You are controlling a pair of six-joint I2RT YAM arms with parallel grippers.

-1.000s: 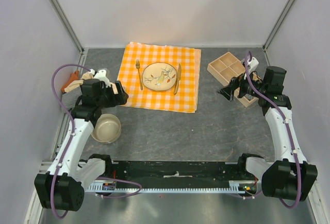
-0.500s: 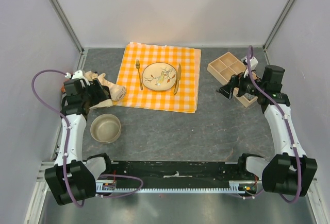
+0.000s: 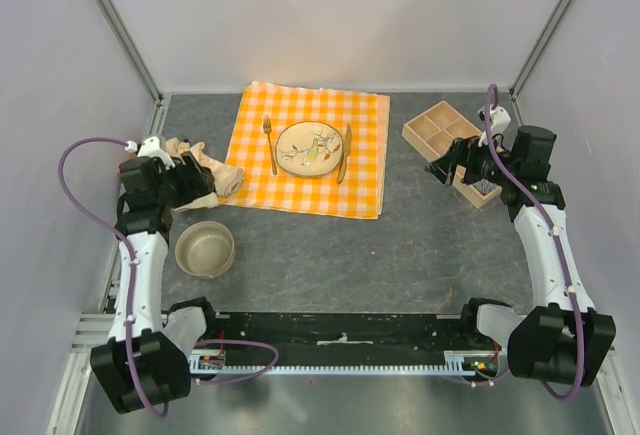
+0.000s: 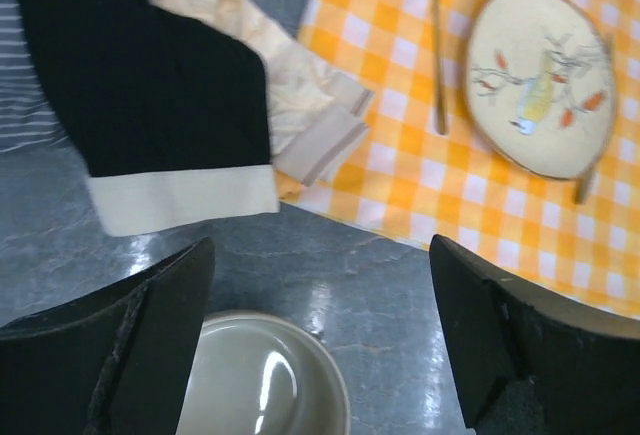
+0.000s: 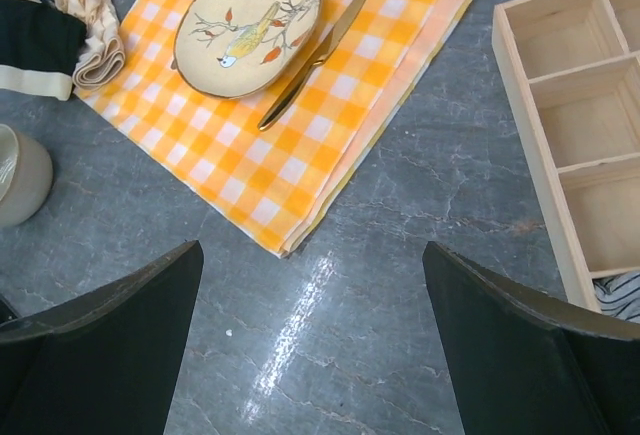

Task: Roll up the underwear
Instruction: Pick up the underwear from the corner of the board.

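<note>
One black underwear (image 4: 150, 95) lies just beyond the bowl (image 4: 255, 395), cream band nearest my wide-open, empty left pincer (image 4: 322, 285).

The right pincer (image 5: 310, 255) hangs with its dark fingers spread wide above the grey worktop (image 5: 400, 285). Beyond lies a checked tablecloth (image 5: 320, 145) carrying a bird-painted plate (image 5: 247, 25) and a knife (image 5: 315, 55) just beside it. At the cloth's left corner sit a black garment (image 5: 35, 35) with a cream band and a bunched cream garment (image 5: 85, 15). A divided wooden box (image 5: 520, 105) stands to the right, with what may be striped fabric (image 5: 620, 293) at its near corner.
</note>
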